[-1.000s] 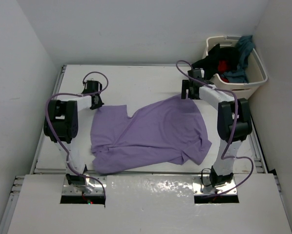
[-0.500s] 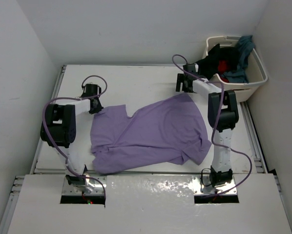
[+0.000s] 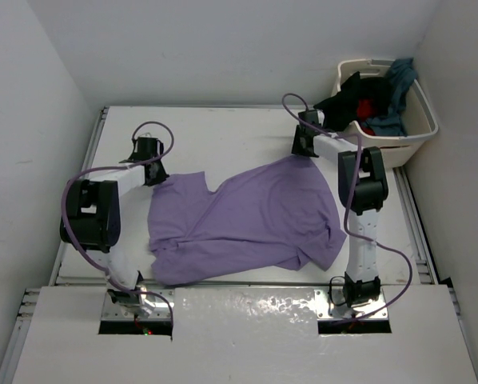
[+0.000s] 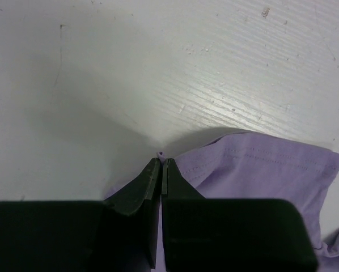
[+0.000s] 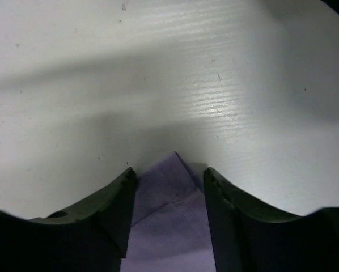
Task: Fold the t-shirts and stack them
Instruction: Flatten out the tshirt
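A lavender t-shirt (image 3: 247,220) lies spread and rumpled across the middle of the table. My left gripper (image 3: 153,173) sits at its far left corner. In the left wrist view that gripper (image 4: 160,164) is shut, with a sliver of the lavender t-shirt (image 4: 260,170) poking out at its tips. My right gripper (image 3: 304,150) is at the far right corner. In the right wrist view its jaws (image 5: 168,173) stand apart, with the pointed corner of the lavender t-shirt (image 5: 169,226) lying between them. Black (image 3: 341,98), red (image 3: 367,106) and teal (image 3: 399,78) t-shirts are heaped in the basket.
A cream laundry basket (image 3: 424,134) stands at the far right, just beyond the right gripper. White walls close in the table on the left, back and right. The table's raised near edge (image 3: 247,298) runs between the arm bases.
The right arm has reached further back and settled over the shirt's far right corner, its jaws narrowing around it. The left gripper has stayed shut on the far left corner and barely shifted.
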`<state>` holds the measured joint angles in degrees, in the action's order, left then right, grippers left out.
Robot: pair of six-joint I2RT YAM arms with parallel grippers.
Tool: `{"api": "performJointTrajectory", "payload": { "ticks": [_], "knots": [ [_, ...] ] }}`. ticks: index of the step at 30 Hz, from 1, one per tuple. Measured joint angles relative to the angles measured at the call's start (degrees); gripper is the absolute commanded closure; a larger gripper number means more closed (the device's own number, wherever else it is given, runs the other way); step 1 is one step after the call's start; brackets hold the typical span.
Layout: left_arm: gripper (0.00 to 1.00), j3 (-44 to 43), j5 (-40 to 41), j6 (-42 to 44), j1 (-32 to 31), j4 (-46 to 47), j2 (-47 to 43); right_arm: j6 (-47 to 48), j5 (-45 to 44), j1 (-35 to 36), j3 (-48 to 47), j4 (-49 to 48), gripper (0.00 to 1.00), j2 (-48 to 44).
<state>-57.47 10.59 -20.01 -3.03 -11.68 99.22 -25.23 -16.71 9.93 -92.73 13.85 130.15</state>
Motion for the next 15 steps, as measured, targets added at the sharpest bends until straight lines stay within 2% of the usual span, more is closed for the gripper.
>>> {"api": "performJointTrajectory", "payload": {
  "ticks": [2,3,5,7,8,15],
  "knots": [
    [1.00,-0.09,-0.28,-0.02,-0.02,-0.24,0.00,-0.74,0.37,0.00,1.29,-1.57,0.61,-0.44],
    [1.00,-0.20,-0.35,-0.04,-0.04,-0.35,0.00,-1.03,0.48,0.00,1.90,-2.25,0.69,-0.70],
    [1.00,-0.46,-0.37,-0.17,-0.04,-0.42,-0.02,-1.92,0.61,0.00,3.82,-3.82,0.75,-1.62],
    [1.00,-0.66,-0.50,-0.42,-0.04,-0.48,-0.20,-2.43,0.85,0.00,5.99,-5.22,0.97,-2.80],
    [1.00,-0.66,-0.68,-0.48,-0.04,-0.50,-0.44,-2.64,0.96,-0.02,7.04,-5.75,1.00,-3.37],
    [1.00,-1.49,-1.27,-1.09,-0.44,-0.98,-4.79,-1.46,1.68,-0.04,12.59,-7.32,1.00,-7.43]
  ]
}}
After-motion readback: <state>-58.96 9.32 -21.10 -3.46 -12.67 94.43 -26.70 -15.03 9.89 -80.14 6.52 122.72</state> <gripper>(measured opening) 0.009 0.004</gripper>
